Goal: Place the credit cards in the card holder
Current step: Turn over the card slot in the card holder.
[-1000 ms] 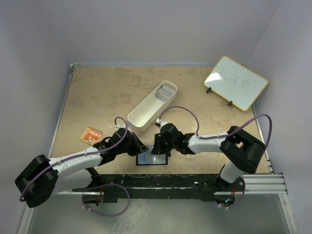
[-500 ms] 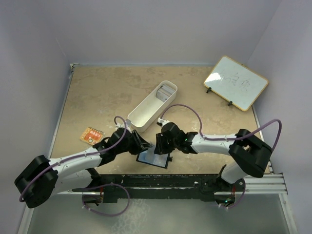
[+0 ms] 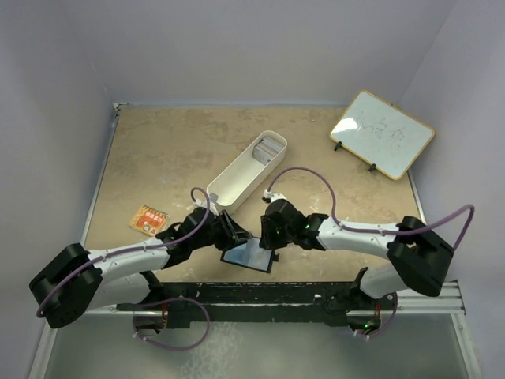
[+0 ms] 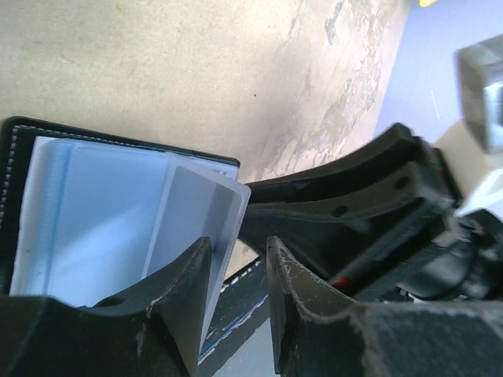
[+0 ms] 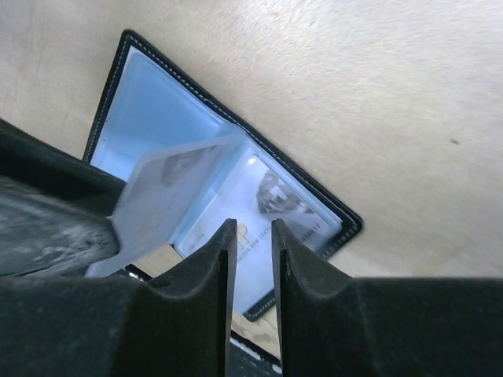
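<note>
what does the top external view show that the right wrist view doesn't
Only top external: the white tray with a stack of cards at its far end, an orange card lying on the table's left, and the whiteboard. Only right wrist: a printed card sleeved in one half of the card holder, and its white edge stitching. Both: the card holder lying open, blue inside up.

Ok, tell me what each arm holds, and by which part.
The left fingers, part open, hold nothing; the grey sheet by them is a raised leaf of the open card holder. The right fingers, slightly apart, hold nothing.
</note>
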Controlling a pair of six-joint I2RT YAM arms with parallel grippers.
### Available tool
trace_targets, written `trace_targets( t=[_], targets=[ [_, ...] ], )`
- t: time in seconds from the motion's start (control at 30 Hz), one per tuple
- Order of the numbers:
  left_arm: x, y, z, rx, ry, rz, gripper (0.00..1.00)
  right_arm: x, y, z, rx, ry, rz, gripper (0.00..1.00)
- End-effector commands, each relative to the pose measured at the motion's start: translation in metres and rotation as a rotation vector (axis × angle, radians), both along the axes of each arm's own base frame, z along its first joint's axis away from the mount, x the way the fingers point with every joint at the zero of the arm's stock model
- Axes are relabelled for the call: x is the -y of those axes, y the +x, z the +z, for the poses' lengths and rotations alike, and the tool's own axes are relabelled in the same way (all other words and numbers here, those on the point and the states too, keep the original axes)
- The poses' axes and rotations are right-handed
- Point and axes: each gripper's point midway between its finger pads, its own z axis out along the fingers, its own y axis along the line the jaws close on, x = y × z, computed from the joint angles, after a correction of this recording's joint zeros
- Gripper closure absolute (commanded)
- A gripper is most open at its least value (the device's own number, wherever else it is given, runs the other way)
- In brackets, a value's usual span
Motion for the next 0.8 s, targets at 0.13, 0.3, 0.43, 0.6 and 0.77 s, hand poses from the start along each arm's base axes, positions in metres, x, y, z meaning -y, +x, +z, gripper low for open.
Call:
trace_targets(
  t=[0.13, 0.3, 0.43, 0.6, 0.77],
  targets=[
    [0.034, -0.009, 0.009, 0.006, -0.102, -0.080, 0.66, 0.043, 0.019, 0.047, 0.168, -0.048, -0.181, 0.70],
    [0.039, -0.005, 0.009, 0.038, -0.047, -0.102, 0.64, 0.057, 0.028, 0.072, 0.256, -0.029, -0.231, 0.66],
    [0.021, 0.000, 0.006, 0.070, 0.068, -0.065, 0.60, 0.057, 0.040, 0.091, 0.351, -0.027, -0.217, 0.61],
    [-0.020, 0.009, -0.001, 0.114, 0.288, 0.014, 0.52, 0.058, 0.061, 0.112, 0.463, -0.097, -0.197, 0.58],
    [-0.052, 0.013, -0.008, 0.135, 0.434, 0.062, 0.42, 0.057, 0.092, 0.131, 0.529, -0.170, -0.169, 0.59]
  ],
)
